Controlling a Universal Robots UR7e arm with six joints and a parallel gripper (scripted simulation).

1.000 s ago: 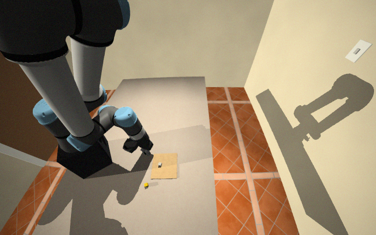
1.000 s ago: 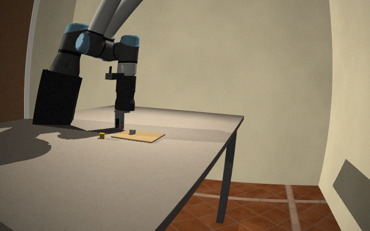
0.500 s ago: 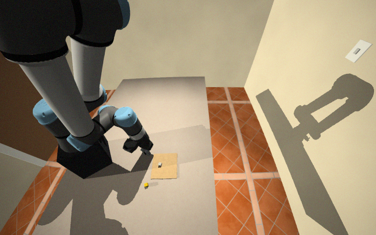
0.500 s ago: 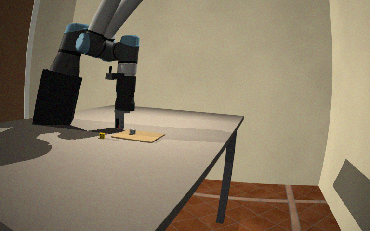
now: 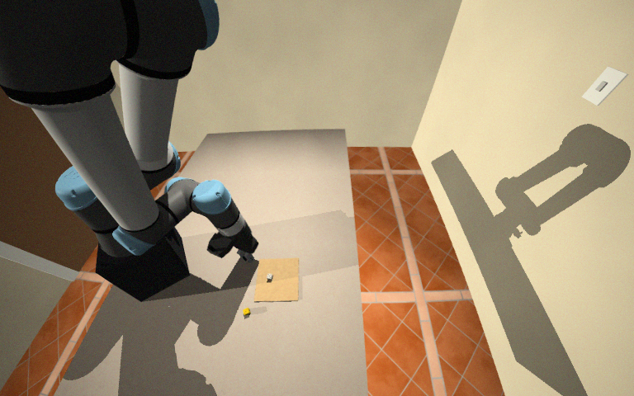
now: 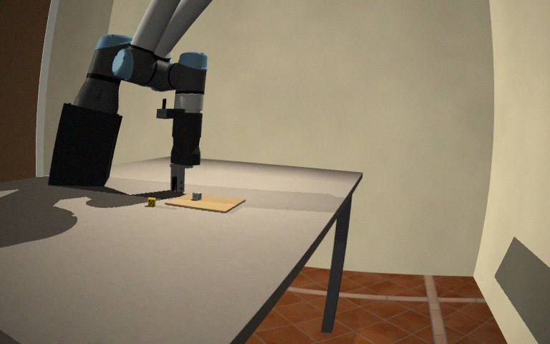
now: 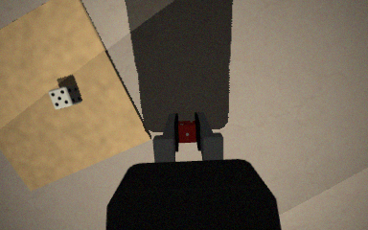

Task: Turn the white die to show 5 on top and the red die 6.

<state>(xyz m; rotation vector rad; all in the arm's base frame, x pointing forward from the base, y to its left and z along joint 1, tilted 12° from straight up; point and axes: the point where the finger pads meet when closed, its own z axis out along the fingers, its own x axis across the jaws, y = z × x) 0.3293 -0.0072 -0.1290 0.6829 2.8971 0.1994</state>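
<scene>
My gripper [image 7: 186, 124] is shut on the red die [image 7: 187, 131], down at the table just off the mat's edge; its upper face shows one pip. The gripper also shows in the top view [image 5: 246, 255] and in the exterior view [image 6: 177, 187], where a sliver of red shows between the fingers. The white die [image 7: 60, 98] lies on the tan mat with 5 on top; it also shows in the top view [image 5: 269, 277] and the exterior view [image 6: 196, 196]. The yellow die [image 5: 246, 312] lies on the bare table beside the mat [image 5: 277, 280], and shows in the exterior view [image 6: 151, 201].
The robot's black base [image 5: 139, 266] stands on the table to the left of the gripper. The table's right edge [image 5: 357, 261] drops to a tiled floor. The arm casts a dark shadow over the table around the gripper.
</scene>
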